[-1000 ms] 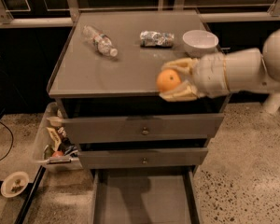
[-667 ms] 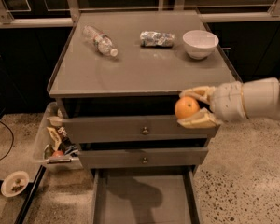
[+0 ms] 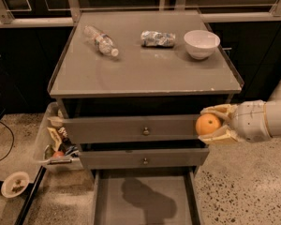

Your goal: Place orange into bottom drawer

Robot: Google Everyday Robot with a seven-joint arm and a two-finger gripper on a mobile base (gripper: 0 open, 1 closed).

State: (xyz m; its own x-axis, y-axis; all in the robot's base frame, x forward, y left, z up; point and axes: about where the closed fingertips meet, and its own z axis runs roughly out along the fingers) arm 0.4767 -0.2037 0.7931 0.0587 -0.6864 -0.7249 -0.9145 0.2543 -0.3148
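While clamping the orange (image 3: 208, 124) from above and below, closed snug on its skin and on nothing else, hangs just in front of the right end of the top drawer (image 3: 131, 128): gripper (image 3: 205, 124) high and seemingly right of target. Bottom drawer (image 3: 110, 198) pulled out, well below and to the left, under the middle drawer (image 3: 131, 159).

Likely trouble, judged from here:

Letting go too soon or too far right. Looks to sit outside the right rail (image 3: 193, 198) at present, so would land on the floor (image 3: 243, 191) and roll away.

Dropping from this height. Round and smooth, so apt to bounce or run over the low rail even if aimed well. Better carried down close to the tray before opening.

Clipping the fronts of the two knobbed drawers, or the rail, while swinging down and left. Could jar the fruit loose or nudge the bottom drawer inward.

Slipping mid-swing. Gripped on two small patches of a smooth ball only, so little margin against a jolt.

Reaching too deep. Risks striking the underside of the middle drawer.

Bowl (image 3: 201, 42), bottle (image 3: 100, 40) and crumpled packet (image 3: 158, 38) up on the cabinet top, well apart from all this.
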